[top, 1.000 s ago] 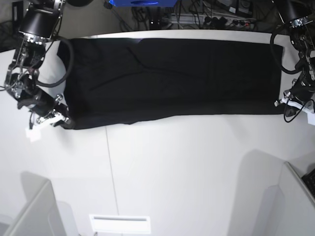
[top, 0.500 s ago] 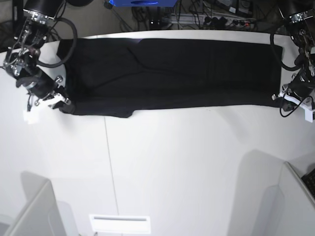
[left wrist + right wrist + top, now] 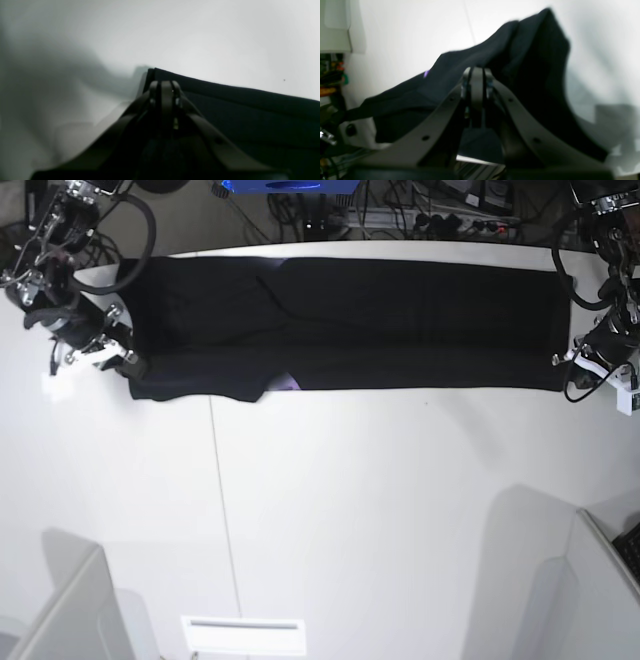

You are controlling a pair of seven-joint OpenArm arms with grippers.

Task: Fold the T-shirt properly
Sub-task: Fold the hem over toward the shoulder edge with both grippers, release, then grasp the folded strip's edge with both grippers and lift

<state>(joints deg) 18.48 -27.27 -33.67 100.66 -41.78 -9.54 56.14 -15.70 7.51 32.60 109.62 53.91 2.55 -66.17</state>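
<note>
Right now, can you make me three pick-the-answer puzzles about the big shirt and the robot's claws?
1. Where does the plain black cloth T-shirt lie on the white table?
A. along the far edge
B. in the middle
C. on the near edge

2. What colour peeks out at its near hem?
A. green
B. purple
C. red

3. How are the left gripper and right gripper?
A. both open
B. one open
C. both shut on the shirt

Answers: 1 A, it stretches along the far side. 2 B, a purple speck shows. 3 C, each pinches an end corner.

Black T-shirt [image 3: 400,320], folded long band, table's far edge
</note>
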